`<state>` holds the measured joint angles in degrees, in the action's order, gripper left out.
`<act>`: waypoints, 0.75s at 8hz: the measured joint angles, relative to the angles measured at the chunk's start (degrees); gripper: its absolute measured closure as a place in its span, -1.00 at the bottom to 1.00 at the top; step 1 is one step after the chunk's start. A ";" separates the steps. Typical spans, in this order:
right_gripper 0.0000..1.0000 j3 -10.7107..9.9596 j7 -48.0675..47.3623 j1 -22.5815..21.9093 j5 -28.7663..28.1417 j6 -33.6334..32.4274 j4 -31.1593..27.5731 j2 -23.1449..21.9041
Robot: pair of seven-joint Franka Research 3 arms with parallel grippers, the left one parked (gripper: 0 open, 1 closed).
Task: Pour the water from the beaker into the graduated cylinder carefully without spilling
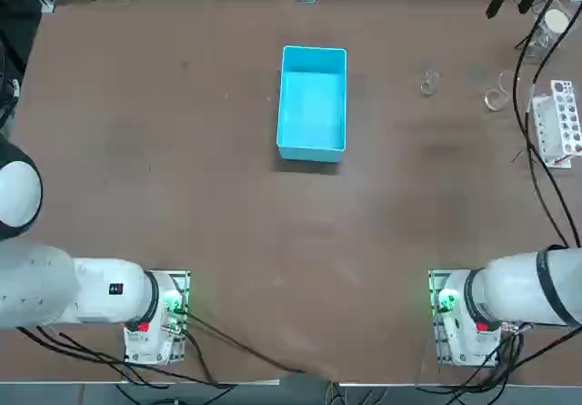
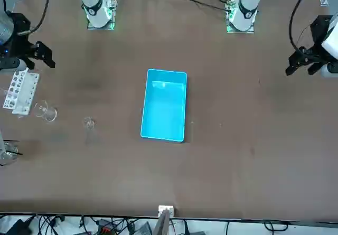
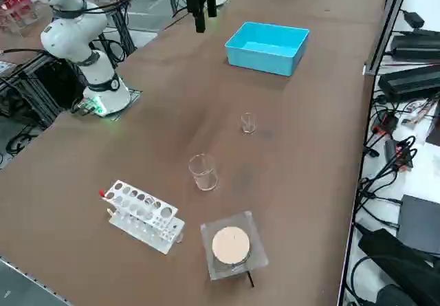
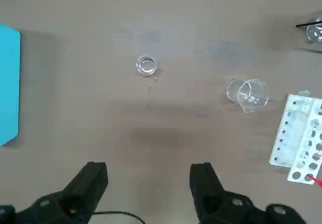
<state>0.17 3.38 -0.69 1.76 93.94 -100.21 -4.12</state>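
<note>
With its black jaws standing wide apart and nothing between them, the right gripper (image 4: 148, 169) is held raised above the tabletop (image 1: 255, 232), over the robot's right side. The beaker, a tiny, short, clear glass vessel (image 3: 248, 123), is seen standing upright on the surface, between the bright blue rectangular plastic tray (image 1: 312, 100) and the graduated cylinder, a larger clear glass vessel with a round rim (image 3: 204, 173). The cylinder is also set upright, well apart from the tray and nearer to the white rack pierced with round holes (image 3: 143, 214). Neither vessel is touched by the gripper, and how much water is held in either cannot be told through the clear glass. By the rack's end nearer the arm bases, a small red tip (image 3: 102, 193) can be made out. Farther from the bases than the rack, the white-topped glass flask (image 3: 232, 245) is placed on a clear square base (image 3: 215, 270), with a thin black rod (image 3: 250, 279) projecting from beside it. Small dark spots (image 4: 155, 78) are visible on the surface just beside the beaker, and faint bluish patches (image 4: 226, 51) are shown on the brown top between the two vessels and the flask. The tray is left untouched, its flat floor facing up.
</note>
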 joint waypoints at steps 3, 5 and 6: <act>-1.00 -0.02 0.02 0.02 -0.01 -1.62 1.36 0.59; -1.00 -0.03 0.04 0.02 -0.14 -2.38 2.99 1.87; -1.00 -0.02 0.06 0.01 -0.15 -2.84 3.39 2.38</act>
<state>0.15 3.44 -0.68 1.61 91.11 -96.81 -1.74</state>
